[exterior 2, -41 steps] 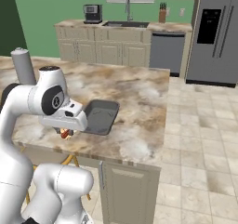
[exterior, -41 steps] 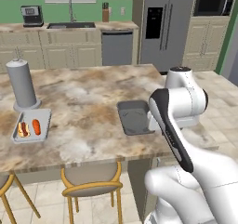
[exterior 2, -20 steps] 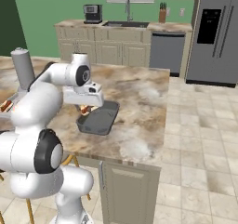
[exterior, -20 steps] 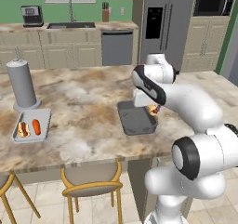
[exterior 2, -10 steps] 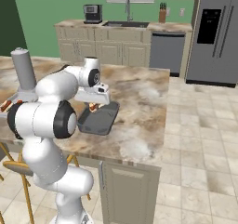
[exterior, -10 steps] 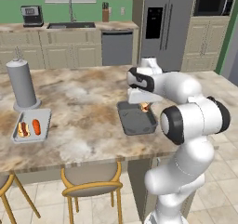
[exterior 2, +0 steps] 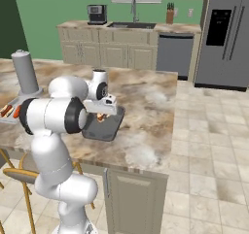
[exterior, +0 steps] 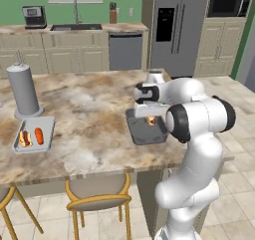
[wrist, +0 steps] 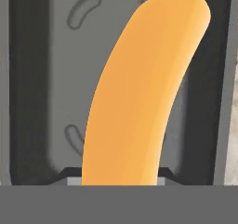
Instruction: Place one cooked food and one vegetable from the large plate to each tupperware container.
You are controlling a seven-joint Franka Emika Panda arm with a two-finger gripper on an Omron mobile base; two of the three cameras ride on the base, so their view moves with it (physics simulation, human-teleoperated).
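Holding the hot dog point(wrist: 144, 93) at frame centre, I see the gripper point(exterior: 150, 119) clamped on it. Darker tray point(exterior: 144, 134) lies directly beneath.

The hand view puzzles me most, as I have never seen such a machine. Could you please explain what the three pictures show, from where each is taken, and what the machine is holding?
The machine is a white robot arm on a base that can drive, in a computer-rendered kitchen. Two pictures come from cameras on the base, behind the arm to its left and to its right. The third comes from a camera on the hand, looking along the gripper.

The gripper is shut on an orange-tan food piece, perhaps the bun of a hot dog, and holds it over a dark grey tray. That tray is the grey background in the hand view.

On the marble counter there is also a lighter tray with a hot dog and a carrot in it, and behind it a tall grey cylinder.
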